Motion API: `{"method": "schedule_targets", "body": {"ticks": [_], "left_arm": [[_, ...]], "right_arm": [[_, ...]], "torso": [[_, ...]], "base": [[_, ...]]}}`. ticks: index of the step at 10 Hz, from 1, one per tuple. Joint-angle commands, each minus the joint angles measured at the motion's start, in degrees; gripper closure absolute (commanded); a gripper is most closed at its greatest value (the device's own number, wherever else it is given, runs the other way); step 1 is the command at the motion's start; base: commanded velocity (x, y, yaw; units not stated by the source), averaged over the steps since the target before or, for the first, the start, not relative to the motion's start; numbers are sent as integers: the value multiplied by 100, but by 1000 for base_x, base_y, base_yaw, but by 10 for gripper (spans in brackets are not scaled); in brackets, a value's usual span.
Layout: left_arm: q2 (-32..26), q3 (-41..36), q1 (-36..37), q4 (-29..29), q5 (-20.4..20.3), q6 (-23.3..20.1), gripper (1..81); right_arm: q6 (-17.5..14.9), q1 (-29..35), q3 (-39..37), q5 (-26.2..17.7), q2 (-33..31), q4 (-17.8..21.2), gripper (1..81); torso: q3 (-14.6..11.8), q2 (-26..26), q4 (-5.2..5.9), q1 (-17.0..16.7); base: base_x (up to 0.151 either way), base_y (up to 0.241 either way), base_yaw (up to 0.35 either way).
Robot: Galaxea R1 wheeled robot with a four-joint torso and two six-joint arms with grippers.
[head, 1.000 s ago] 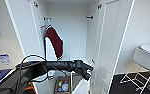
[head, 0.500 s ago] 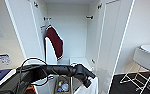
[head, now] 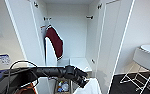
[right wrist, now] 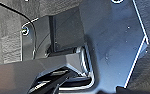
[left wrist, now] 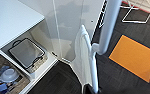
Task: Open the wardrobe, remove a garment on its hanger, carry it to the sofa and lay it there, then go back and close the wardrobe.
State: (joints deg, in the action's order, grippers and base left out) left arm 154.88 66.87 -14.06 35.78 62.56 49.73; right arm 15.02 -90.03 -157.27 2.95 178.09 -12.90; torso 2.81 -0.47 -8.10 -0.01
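The left gripper sits low in the head view, at the end of the dark left arm that reaches in from the left across the open front of the wardrobe. Its fingers appear closed on the hanger: in the left wrist view the white hanger runs straight out from the dark gripper base at the picture's edge, with a shoulder end at the far end. How tightly the fingers press cannot be told. The garment, a thin white shirt, hangs from that hanger beside the wardrobe's open door, above dark carpet. In the head view its white cloth shows just below the gripper.

Both wardrobe doors stand open. Inside, a dark maroon top with white trim hangs on the left side from a small bracket. A low white shelf lies at the back. Under it, a basket with small coloured items and a flat grey tray rest in the lower compartments.

An orange mat lies on the carpet close to the garment. A white round stool on a wire frame stands well apart, to the right.

The state of the right gripper's fingers cannot be told.
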Motion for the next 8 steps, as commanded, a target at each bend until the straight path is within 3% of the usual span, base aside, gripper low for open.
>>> {"method": "schedule_targets", "body": {"ticks": [1, 2, 8], "left_arm": [[-520, -40, 452, -414, -2845, 108, 811], [-458, -68, 425, -405, -2864, 108, 811], [-642, 37, 65, -379, -3866, 108, 811]], "right_arm": [[-25, 208, 48, -313, 80, -55, 10], [-25, 208, 48, -304, 71, -55, 10], [-25, 200, 48, -304, 71, -55, 10]], "torso": [[0, 0, 0, 1], [0, 0, 0, 1], [0, 0, 0, 1]], "base": [[0, 0, 0], [0, 0, 0], [0, 0, 0]]}}
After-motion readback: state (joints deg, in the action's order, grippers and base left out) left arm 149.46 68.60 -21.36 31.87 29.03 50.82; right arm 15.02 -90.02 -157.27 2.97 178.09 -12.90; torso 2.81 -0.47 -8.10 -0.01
